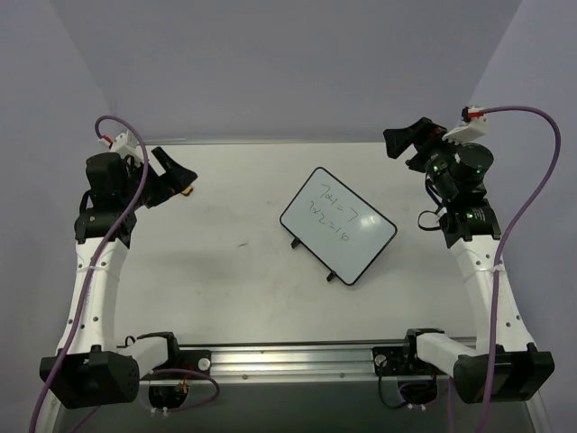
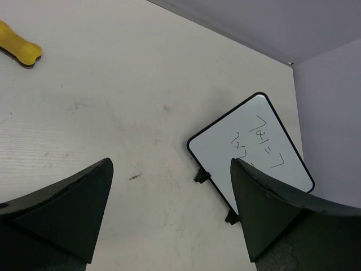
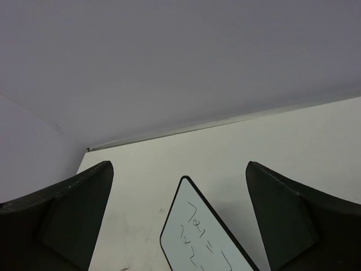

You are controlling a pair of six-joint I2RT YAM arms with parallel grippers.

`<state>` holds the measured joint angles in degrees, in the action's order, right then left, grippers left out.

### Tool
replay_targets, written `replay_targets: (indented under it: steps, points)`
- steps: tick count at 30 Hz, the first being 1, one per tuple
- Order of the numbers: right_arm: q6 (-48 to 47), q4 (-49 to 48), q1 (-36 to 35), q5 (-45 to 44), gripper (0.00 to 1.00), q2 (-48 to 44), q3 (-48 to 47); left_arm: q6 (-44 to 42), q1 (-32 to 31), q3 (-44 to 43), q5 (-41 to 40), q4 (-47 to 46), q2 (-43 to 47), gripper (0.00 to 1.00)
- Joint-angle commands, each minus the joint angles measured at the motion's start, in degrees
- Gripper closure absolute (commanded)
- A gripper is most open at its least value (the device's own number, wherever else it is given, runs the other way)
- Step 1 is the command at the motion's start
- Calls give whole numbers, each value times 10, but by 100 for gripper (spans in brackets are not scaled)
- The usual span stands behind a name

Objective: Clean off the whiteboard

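Observation:
The whiteboard (image 1: 338, 225) lies tilted in the middle of the table, with dark handwriting on it and two small black clips on its near-left edge. It also shows in the left wrist view (image 2: 254, 147) and the right wrist view (image 3: 197, 240). A yellow bone-shaped eraser (image 2: 21, 51) lies at the far left, mostly hidden behind the left gripper in the top view (image 1: 187, 190). My left gripper (image 1: 174, 173) is open and empty, raised at the far left. My right gripper (image 1: 410, 144) is open and empty, raised at the far right.
The white table (image 1: 225, 262) meets the grey back wall at its far edge (image 3: 225, 123). A small dark mark (image 2: 134, 178) is on the table left of the board. The arm bases and a metal rail (image 1: 288, 356) run along the near edge.

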<state>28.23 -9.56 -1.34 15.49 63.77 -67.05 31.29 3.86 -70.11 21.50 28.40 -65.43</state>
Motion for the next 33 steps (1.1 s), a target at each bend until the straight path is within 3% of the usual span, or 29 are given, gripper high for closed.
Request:
replay_targets:
  steps: [1,11,15,19,23,33]
  points:
    - [-12,-17,2,1,0,-6,-10,0,1,0,4,-30,11,6]
    - [-18,-4,0,4,0,3,-9,7,1,-4,-29,-26,14,6]
    - [-20,13,-3,11,0,18,-13,30,-1,-10,-116,-17,-9,5]
    - [-12,20,-10,7,0,32,-13,97,-9,-30,-269,-4,-82,3]
    - [-11,23,-14,4,0,42,-12,97,-25,-84,-386,2,-166,0]
    - [-17,44,-16,-16,0,39,-21,115,-32,-317,-512,89,-455,14]
